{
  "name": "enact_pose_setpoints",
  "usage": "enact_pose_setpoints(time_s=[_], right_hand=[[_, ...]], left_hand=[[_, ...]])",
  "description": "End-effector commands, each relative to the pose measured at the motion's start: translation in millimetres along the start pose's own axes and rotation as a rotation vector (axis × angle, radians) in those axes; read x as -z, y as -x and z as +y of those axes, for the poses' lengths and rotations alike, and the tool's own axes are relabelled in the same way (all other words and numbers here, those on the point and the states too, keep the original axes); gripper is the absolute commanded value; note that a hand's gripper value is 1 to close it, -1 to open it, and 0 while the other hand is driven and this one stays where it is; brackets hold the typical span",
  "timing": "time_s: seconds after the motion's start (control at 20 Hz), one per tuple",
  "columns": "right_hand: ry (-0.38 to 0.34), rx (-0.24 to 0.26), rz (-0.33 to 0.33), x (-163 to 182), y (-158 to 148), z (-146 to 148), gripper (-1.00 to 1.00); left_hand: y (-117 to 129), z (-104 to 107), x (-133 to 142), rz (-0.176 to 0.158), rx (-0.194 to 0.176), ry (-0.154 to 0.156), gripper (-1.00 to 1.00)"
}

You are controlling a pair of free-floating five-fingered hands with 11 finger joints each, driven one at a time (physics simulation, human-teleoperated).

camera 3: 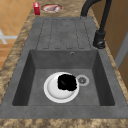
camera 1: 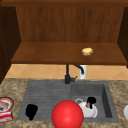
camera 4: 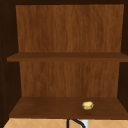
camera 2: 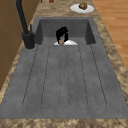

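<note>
A white plate [camera 1: 88, 111] lies on the floor of the sink basin [camera 1: 106, 100], beside the drain [camera 3: 82, 80]. My right hand [camera 1: 91, 101] is down on the plate's back part, its fingers curled onto the plate's edge. Seen from the right side, the same hand [camera 3: 67, 82] covers the plate's [camera 3: 56, 91] right half. From the left side, that hand [camera 2: 62, 34] arches over the plate [camera 2: 68, 43]. My left hand [camera 1: 31, 111] hangs over the drainboard's front left corner, fingers relaxed and holding nothing.
A big red ball [camera 1: 67, 114] shows at the sink's front edge. The black faucet [camera 1: 67, 75] stands behind the sink. A yellow lump [camera 1: 87, 51] sits on the cabinet shelf. A food plate [camera 1: 5, 103] and red box [camera 1: 5, 116] lie on the left counter, another plate [camera 2: 82, 7] on the right.
</note>
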Motion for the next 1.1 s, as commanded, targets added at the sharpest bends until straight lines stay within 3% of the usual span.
enact_pose_setpoints(time_s=[0.0, 1.05], right_hand=[[-0.004, -0.011, -0.035, -2.0, 5.4, -26.8, 1.00], [-0.008, 0.020, -0.075, -68.7, -5.5, -149.6, 1.00]], left_hand=[[0.0, 0.0, 0.0, 0.000, 0.000, 0.000, 0.00], [0.0, 0.0, 0.0, 0.000, 0.000, 0.000, 0.00]])
